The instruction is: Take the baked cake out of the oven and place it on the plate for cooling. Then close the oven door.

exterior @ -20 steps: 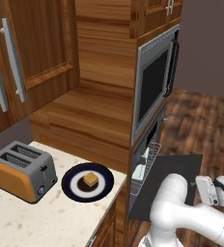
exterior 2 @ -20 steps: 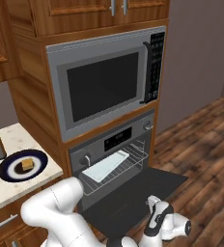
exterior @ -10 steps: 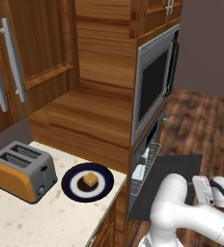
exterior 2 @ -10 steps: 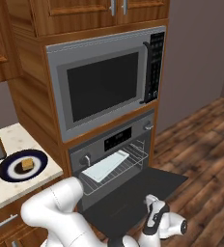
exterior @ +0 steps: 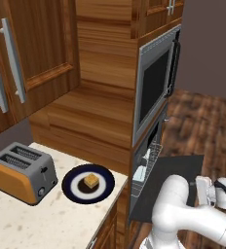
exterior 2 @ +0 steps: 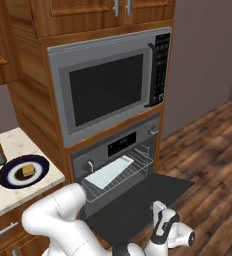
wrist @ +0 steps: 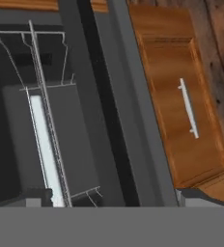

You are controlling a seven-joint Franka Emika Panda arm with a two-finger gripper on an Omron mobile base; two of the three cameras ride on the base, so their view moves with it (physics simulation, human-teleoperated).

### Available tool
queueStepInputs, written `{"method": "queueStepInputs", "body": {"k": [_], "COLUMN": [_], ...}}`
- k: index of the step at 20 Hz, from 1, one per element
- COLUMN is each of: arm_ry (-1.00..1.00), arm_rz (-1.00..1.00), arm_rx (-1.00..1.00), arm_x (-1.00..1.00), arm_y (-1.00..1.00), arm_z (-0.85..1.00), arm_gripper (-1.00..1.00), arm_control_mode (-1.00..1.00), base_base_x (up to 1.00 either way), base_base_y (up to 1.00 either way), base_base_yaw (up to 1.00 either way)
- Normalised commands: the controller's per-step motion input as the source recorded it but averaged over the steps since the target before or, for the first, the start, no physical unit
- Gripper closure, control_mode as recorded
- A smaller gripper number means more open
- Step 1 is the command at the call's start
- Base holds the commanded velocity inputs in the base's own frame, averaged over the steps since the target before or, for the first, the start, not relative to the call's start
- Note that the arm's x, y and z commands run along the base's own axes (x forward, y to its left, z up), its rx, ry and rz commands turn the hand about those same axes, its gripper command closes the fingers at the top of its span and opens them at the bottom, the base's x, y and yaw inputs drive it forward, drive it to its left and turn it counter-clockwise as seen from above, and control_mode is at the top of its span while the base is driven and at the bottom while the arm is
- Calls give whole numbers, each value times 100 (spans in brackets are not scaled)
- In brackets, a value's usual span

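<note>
The baked cake (exterior: 90,180) (exterior 2: 27,170) sits on the plate (exterior: 72,190) (exterior 2: 8,177) on the counter. The oven (exterior 2: 119,145) (exterior: 151,154) stands wide open, its oven door (exterior 2: 153,192) (exterior: 176,171) folded down flat. My gripper (exterior 2: 159,231) (exterior: 206,190) hangs low at the door's front edge, just above the floor. It is open, with nothing between its fingers. In the hand view my gripper (wrist: 115,200) looks into the oven cavity past a wire rack (wrist: 41,91); its fingertips (wrist: 37,196) stand wide apart.
A pale baking tray (exterior 2: 108,171) (wrist: 45,144) lies on the pulled-out rack. The microwave (exterior 2: 108,90) (exterior: 156,82) is above the oven. An orange toaster (exterior: 22,172) stands left of the plate. A wooden cabinet door with a silver handle (wrist: 189,108) is beside the oven. Wood floor (exterior 2: 213,165) lies to the right.
My hand has edged slightly sideways along the door's front edge and turned a little. Cake, plate and oven door have not moved.
</note>
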Motion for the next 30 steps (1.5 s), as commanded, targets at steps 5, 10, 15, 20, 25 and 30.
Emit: {"method": "queueStepInputs", "body": {"k": [5, 10, 15, 20, 25, 30], "arm_ry": [-20, -16, -14, -13, -15, -14], "arm_rz": [14, 18, 19, 18, 17, 16], "arm_rx": [35, 34, 31, 31, 29, 27], "arm_x": [22, 40, 47, 50, 52, 57], "arm_y": [0, 0, 3, 3, 4, 8], "arm_z": [2, 5, 0, 0, 0, 0], "arm_gripper": [-100, -100, -100, -100, -100, -100], "arm_control_mode": [-100, -100, -100, -100, -100, -100], "base_base_x": [0, 0, 0, 0, 0, 0], "base_base_y": [0, 0, 0, 0, 0, 0], "base_base_yaw": [0, 0, 0, 0, 0, 0]}}
